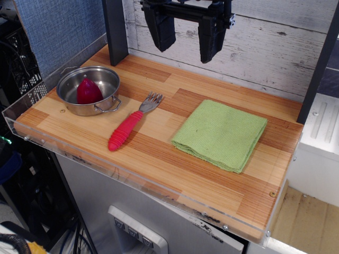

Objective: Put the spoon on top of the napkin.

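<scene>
We see the end effector (186,38) hanging high, fingers spread wide, gripping nothing. On the bench (159,164), the spoon (131,126) lies between the pot (89,90) and the napkin (221,134).

The spoon (128,127) had a ribbed red plastic handle and a shiny metal tined head, and the napkin (221,134) was matt, woven green cloth. At upper left, a polished steel pot (108,84) held a glossy dark red egg-shaped object (89,92) on the varnished wooden tabletop (159,159).

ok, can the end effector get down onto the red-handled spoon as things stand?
Probably yes: the red ribbed-handled spoon lies alone on the wooden table, nothing over it; the open end effector hangs above.
</scene>
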### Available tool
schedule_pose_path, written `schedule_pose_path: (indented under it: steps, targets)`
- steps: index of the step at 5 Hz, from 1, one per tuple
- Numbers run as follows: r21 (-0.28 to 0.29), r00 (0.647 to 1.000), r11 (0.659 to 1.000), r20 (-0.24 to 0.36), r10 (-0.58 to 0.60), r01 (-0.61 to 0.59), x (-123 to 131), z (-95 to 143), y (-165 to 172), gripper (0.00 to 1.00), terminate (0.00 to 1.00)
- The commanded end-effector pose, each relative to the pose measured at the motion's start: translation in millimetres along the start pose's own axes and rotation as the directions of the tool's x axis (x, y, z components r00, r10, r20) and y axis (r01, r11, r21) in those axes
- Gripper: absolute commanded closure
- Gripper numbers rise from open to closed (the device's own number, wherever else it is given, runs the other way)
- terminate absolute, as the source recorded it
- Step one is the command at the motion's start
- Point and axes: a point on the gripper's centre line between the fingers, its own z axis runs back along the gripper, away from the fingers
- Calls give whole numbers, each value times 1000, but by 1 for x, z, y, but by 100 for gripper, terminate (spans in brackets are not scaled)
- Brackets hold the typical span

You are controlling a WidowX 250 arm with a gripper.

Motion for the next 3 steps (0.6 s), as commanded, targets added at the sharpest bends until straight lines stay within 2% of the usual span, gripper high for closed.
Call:
schedule_pose_path:
  steps: [1, 2, 3]
  targets:
    - [0, 1000, 1000, 0, 0, 0, 0, 0, 0, 0, 0]
    - [40, 999, 998, 18, 48, -49, 9, 17, 0, 0, 0]
    - [34, 994, 995, 59, 94, -96, 7, 33, 13, 0, 0]
